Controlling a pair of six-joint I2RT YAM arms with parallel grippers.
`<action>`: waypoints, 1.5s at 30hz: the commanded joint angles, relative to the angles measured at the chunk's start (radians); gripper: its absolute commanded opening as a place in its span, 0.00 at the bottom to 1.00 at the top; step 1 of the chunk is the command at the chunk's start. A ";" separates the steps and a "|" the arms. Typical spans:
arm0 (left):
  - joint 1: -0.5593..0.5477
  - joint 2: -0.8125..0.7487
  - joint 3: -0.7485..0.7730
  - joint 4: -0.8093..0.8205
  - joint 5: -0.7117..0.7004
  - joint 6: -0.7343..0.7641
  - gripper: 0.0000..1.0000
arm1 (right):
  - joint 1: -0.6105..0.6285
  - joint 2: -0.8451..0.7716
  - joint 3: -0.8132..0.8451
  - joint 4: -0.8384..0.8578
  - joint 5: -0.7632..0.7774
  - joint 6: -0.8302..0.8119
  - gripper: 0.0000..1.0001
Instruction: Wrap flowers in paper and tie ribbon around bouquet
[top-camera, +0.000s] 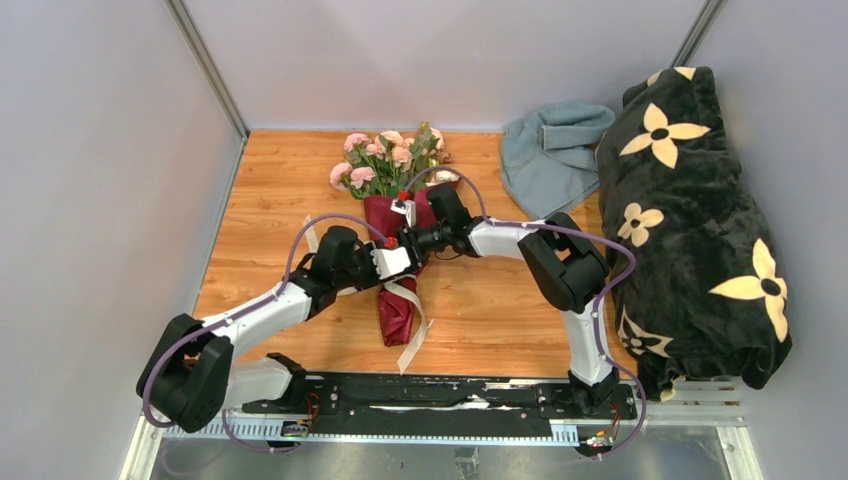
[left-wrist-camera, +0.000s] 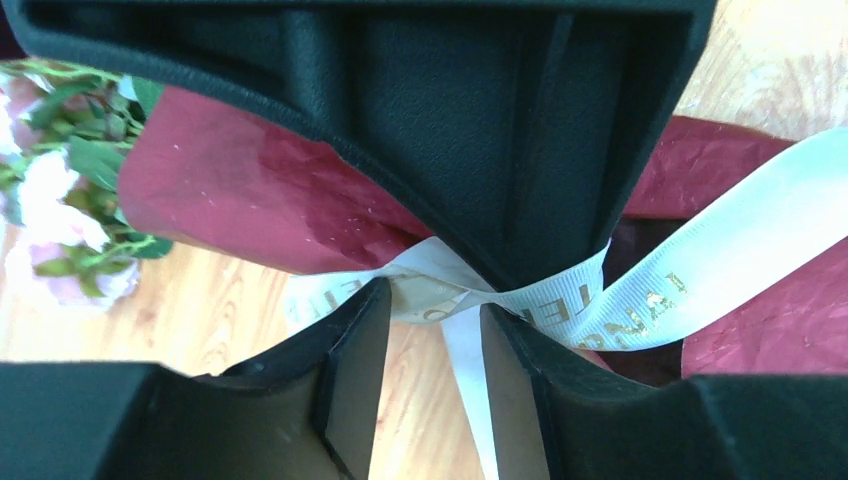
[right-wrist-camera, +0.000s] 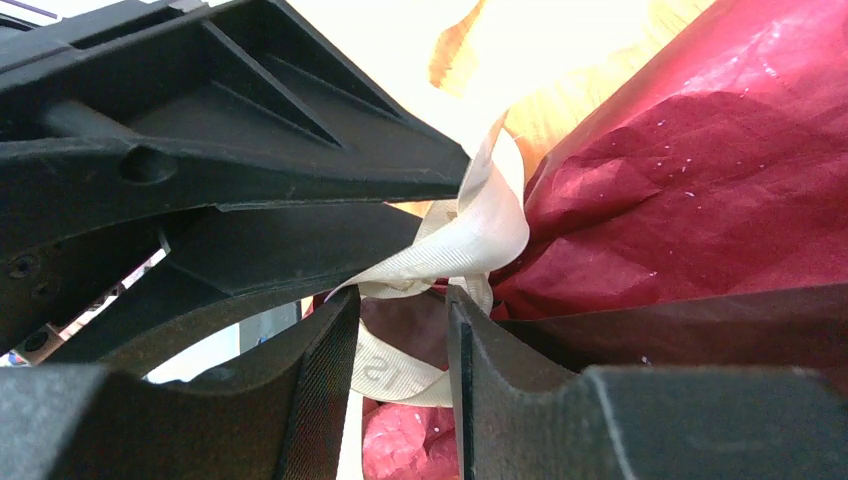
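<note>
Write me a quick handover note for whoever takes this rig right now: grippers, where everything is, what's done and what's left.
Left gripper: jaws apart, a ribbon tail between them.
Right gripper: jaws apart at the ribbon crossing, facing the left one.
Bouquet: lying on the table, flowers at the far end, wrapped in the paper.
Done: wrapping; ribbon crossed round the cone's middle.
To do: probably pull the knot snug; its tightness cannot be told.
</note>
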 joint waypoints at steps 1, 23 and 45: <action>-0.008 -0.027 -0.021 0.031 0.000 0.214 0.50 | 0.023 -0.048 0.005 0.002 0.016 -0.014 0.41; 0.104 -0.102 0.099 -0.441 0.384 0.617 0.20 | 0.010 -0.027 0.054 -0.067 0.012 -0.019 0.25; 0.100 0.013 0.054 -0.308 0.299 0.802 0.13 | 0.002 -0.041 0.048 -0.039 -0.029 0.004 0.35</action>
